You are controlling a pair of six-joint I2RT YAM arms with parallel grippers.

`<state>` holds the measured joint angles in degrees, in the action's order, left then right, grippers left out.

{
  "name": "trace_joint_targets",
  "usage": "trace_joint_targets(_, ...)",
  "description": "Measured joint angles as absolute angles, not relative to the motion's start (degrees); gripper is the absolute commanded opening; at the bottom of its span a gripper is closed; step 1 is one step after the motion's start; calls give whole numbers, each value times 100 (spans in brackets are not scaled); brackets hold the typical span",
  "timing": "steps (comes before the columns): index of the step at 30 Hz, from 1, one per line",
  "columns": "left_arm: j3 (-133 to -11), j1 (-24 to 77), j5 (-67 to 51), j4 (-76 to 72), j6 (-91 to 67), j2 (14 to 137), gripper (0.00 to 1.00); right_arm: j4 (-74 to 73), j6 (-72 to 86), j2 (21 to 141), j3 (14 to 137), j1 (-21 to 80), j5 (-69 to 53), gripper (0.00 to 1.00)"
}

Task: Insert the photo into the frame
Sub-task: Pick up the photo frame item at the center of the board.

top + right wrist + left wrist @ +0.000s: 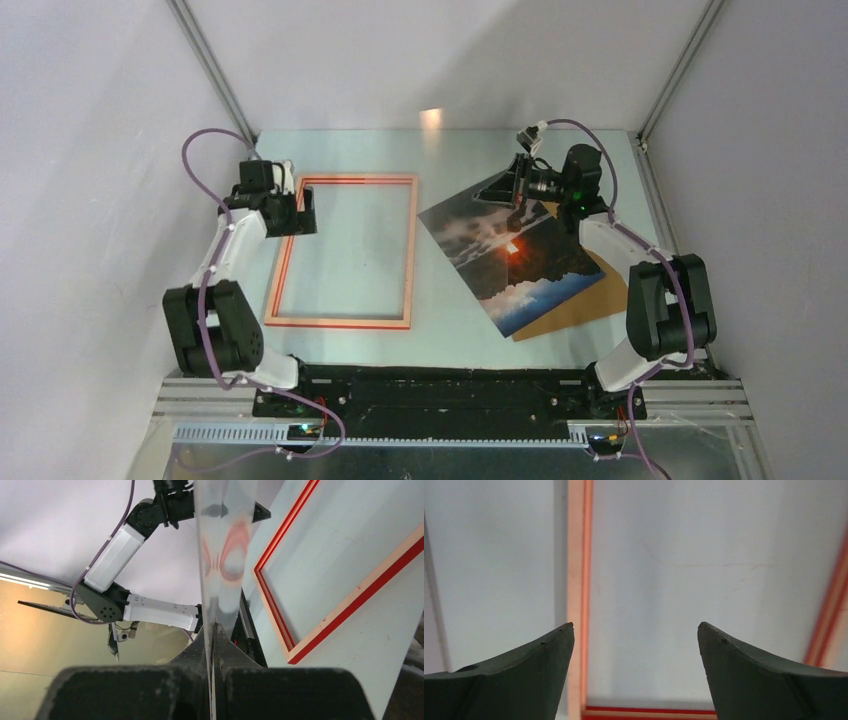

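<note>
Fingers of the right gripper (212, 626) are clenched on a clear sheet; the frame (411, 250) is laid leftward, lengthwise fore-aft, under the released left gripper (635, 630).

Robotics lab test cell, white panel walls (90, 120), aluminium framing (207, 60), bolted arms (225, 255)

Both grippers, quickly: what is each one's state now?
Left gripper: open, empty, over the thin red rectangular frame.
Right gripper: shut on a clear sheet.

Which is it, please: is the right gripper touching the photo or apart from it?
Apart. The right wrist view shows the right gripper shut on a clear sheet, the sheet's edge pinched between its jaws with no gap.
</note>
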<state>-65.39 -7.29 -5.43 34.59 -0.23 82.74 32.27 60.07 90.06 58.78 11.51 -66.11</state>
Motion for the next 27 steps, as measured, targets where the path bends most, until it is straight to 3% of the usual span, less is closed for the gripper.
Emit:
trace_joint_targets(11,-6792,-991,270,3857,714,9747,69,3052,5848,9247,5937,1461,-6576,0)
trace_joint_targets(27,-7065,-1219,296,3894,993,10438,30,2397,5271,9247,5940,1483,-6571,0)
